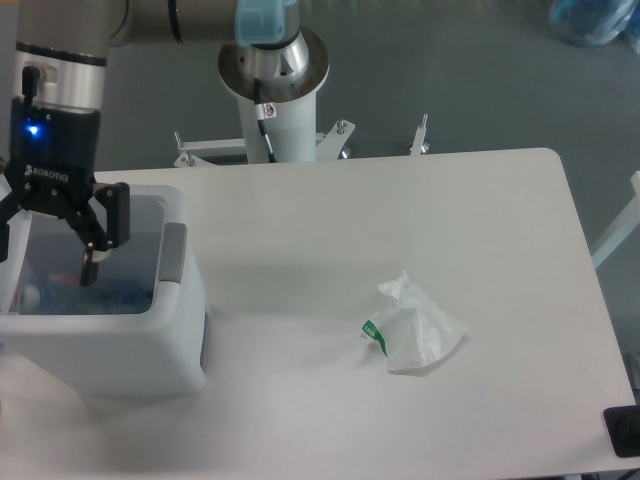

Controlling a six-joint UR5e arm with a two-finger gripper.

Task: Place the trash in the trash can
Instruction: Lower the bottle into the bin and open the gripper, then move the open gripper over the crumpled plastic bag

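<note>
The trash can (110,345) is a white boxy bin standing open at the table's left edge, with a grey panel (172,255) on its right side. My gripper (45,260) hangs over its opening, open, with nothing between the spread fingers (89,262). Below them the clear bluish bottle (70,297) lies inside the bin, only dimly visible. The wrinkly whitish plastic bag (412,325) with a green mark rests on the table right of centre, well away from the gripper.
The arm's white pedestal (275,70) stands behind the table's (400,200) far edge. A black object (625,430) sits at the front right corner. A blue bag (595,20) lies on the floor at top right.
</note>
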